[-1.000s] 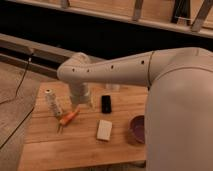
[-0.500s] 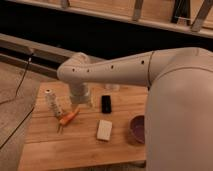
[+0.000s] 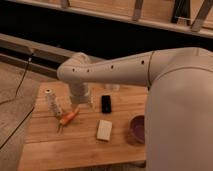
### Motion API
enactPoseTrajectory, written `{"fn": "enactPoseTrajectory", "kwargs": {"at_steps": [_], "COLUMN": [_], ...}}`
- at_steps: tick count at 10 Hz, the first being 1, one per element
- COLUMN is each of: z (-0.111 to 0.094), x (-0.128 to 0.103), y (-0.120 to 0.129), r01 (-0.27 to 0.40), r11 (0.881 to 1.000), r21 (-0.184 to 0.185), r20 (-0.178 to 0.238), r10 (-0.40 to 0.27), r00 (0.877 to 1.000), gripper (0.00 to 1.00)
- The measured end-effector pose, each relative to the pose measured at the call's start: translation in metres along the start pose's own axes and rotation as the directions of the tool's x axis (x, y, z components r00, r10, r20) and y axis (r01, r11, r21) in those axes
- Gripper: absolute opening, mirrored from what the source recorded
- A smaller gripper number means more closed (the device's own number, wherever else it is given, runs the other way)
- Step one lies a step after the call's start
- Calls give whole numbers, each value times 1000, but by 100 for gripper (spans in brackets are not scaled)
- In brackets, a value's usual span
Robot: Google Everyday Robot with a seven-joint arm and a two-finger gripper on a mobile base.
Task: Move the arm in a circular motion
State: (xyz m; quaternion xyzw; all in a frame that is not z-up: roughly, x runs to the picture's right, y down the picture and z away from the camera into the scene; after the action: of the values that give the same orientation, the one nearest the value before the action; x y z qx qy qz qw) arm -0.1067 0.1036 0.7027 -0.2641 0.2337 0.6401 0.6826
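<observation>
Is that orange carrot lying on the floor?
No, the carrot lies on the wooden table, beside the gripper at the end of the arm.

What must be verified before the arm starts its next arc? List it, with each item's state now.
1. Arm in view: ok, it reaches in from picture-right and bends down at the elbow.
2. Gripper located: ok, well above the back of the wooden table.
3. Gap to the white bottle: not ok, it stands upright close by on picture-left.
4. Orange object: cannot tell whether it touches the gripper; it lies just in front.
5. Black device: ok, apart on picture-right.
6. White block and purple bowl: ok, nearer the front edge, apart from the gripper.
</observation>
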Motion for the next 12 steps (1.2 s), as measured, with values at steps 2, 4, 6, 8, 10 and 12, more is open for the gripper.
{"fn": "enactPoseTrajectory", "kwargs": {"at_steps": [2, 4, 6, 8, 10, 12], "z": [-7, -19, -29, -34, -33, -32], "x": [2, 4, -1, -18, -45, -93], "y": [-8, -38, -69, -97, -118, -136], "r01": [-3, -33, -66, -84, -79, -60], "r11": [1000, 999, 997, 995, 994, 994], "r21": [2, 24, 42, 57, 72, 88], "r20": [2, 5, 11, 13, 18, 25], "r10": [3, 33, 66, 84, 78, 59], "r00": [1000, 999, 998, 996, 997, 998], "gripper": [65, 65, 65, 65, 65, 65]}}
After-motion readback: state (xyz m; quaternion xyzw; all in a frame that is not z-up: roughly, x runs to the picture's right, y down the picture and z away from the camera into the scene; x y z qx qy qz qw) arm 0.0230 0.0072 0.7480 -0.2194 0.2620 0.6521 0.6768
